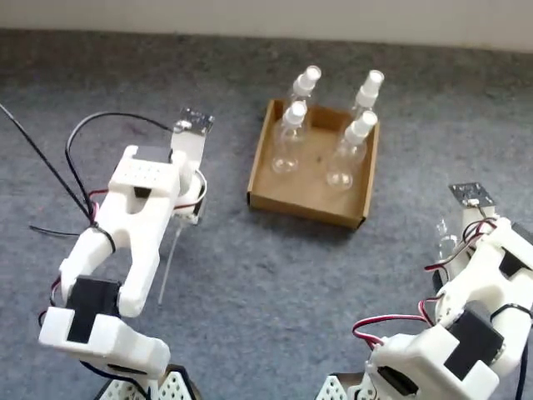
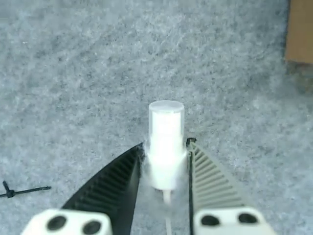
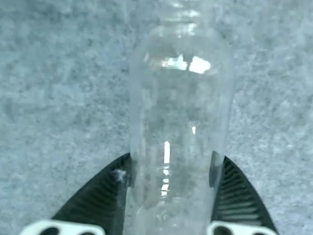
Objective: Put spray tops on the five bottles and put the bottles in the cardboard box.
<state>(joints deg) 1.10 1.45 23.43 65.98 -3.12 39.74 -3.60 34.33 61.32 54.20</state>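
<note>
Count of five: four clear plastic bottles (image 1: 286, 148) with white spray tops (image 1: 363, 125) upright in shallow brown cardboard box (image 1: 310, 208), far centre.
Fifth clear bottle (image 3: 178, 98), uncapped, clamped in right gripper (image 3: 171, 164) at near right, mouth cut off; single white spray top (image 2: 166, 122) pinched by left gripper (image 2: 165, 147) at left, thin dip tube (image 1: 169, 258) faint against grey carpet (image 1: 250, 292).
</note>
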